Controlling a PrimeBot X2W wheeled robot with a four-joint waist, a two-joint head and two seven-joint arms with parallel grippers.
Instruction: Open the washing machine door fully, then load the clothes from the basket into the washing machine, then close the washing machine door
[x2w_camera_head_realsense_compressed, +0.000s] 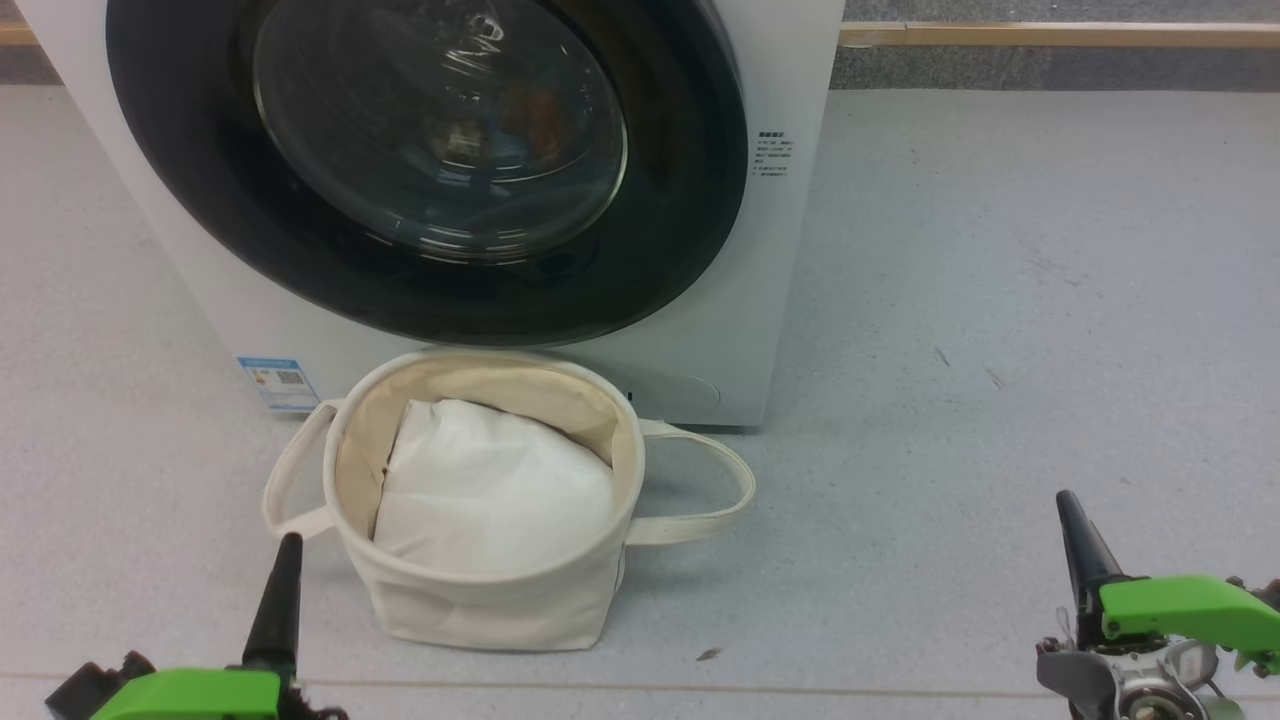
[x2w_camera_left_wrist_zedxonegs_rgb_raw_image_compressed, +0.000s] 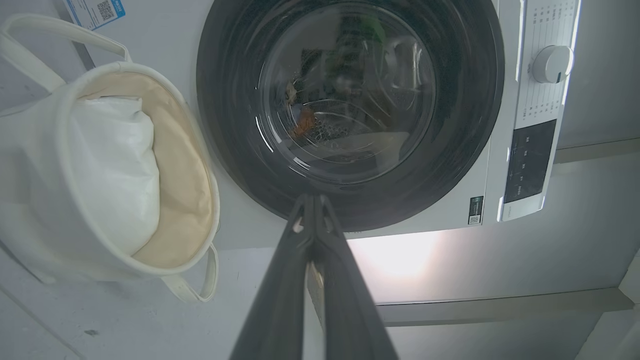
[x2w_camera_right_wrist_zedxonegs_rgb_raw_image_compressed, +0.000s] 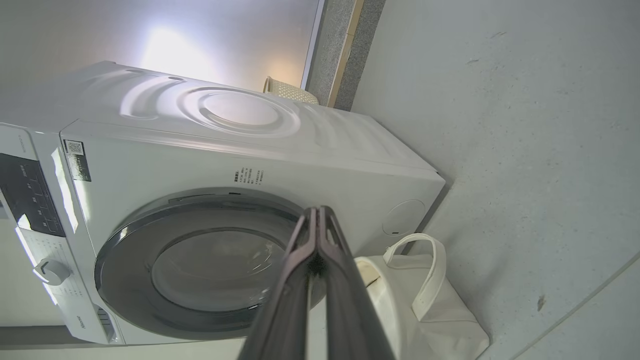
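The washing machine (x2w_camera_head_realsense_compressed: 760, 300) stands straight ahead, its door (x2w_camera_head_realsense_compressed: 200, 200) shut flat against the white front. Dim orange and light blue patches (x2w_camera_head_realsense_compressed: 530, 115) show behind the glass; I cannot tell whether they are the clothes. The cream basket (x2w_camera_head_realsense_compressed: 480, 610) sits on the floor right before the machine, with a plain white padded cloth (x2w_camera_head_realsense_compressed: 490, 490) in it. My left gripper (x2w_camera_head_realsense_compressed: 288, 545) is shut and holds nothing, just left of the basket. My right gripper (x2w_camera_head_realsense_compressed: 1068, 505) is shut with nothing in it, well to the basket's right. The left gripper (x2w_camera_left_wrist_zedxonegs_rgb_raw_image_compressed: 312, 200) and the right gripper (x2w_camera_right_wrist_zedxonegs_rgb_raw_image_compressed: 317, 212) both point at the door.
Grey floor (x2w_camera_head_realsense_compressed: 1000, 300) spreads to the right of the machine. A wooden skirting strip (x2w_camera_head_realsense_compressed: 1050, 35) runs along the back wall. The machine's dial (x2w_camera_left_wrist_zedxonegs_rgb_raw_image_compressed: 551, 63) and dark control panel (x2w_camera_left_wrist_zedxonegs_rgb_raw_image_compressed: 529, 160) sit above the door. A woven container (x2w_camera_right_wrist_zedxonegs_rgb_raw_image_compressed: 290, 91) stands behind the machine.
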